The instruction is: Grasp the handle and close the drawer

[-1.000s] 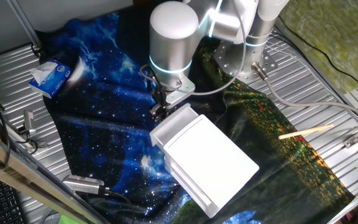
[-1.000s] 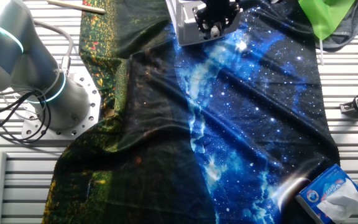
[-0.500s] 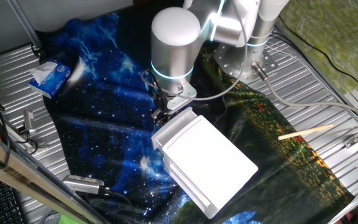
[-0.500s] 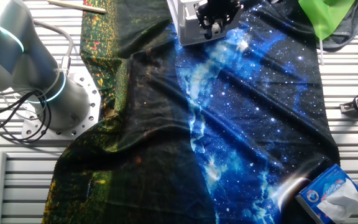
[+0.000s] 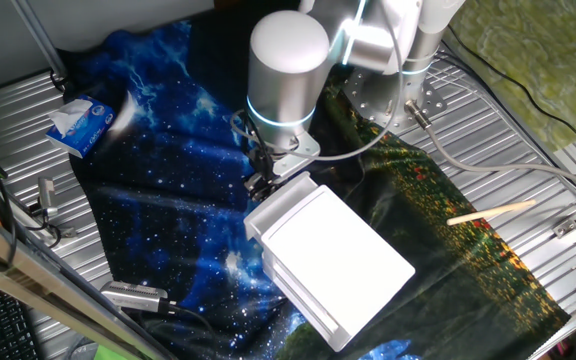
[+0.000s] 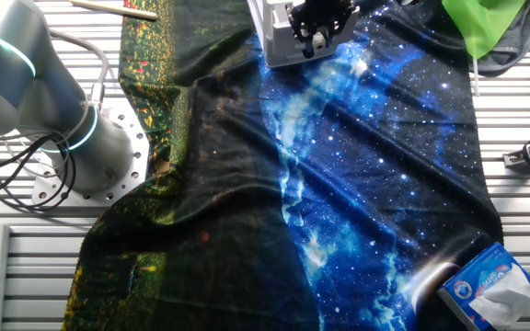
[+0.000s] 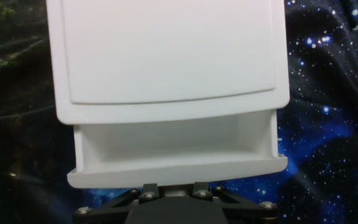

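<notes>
A: In one fixed view the gripper (image 5: 259,184) is at the drawer (image 5: 265,212) front, at 10 o'clock of the cabinet (image 5: 333,255).
B: The other fixed view agrees. In the hand view the fingers seem clenched on the hidden handle; the drawer is partly open, so pushing remains.

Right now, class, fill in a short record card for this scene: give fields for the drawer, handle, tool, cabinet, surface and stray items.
drawer: partly open, inside looks empty, front panel toward the tool
handle: hidden behind the tool's fingers, not visible
tool: at the middle of the drawer front; whether it grips cannot be told
cabinet: small white box, flat top
surface: starry blue cloth on a ribbed metal table
stray items: tissue pack, wooden stick
</notes>
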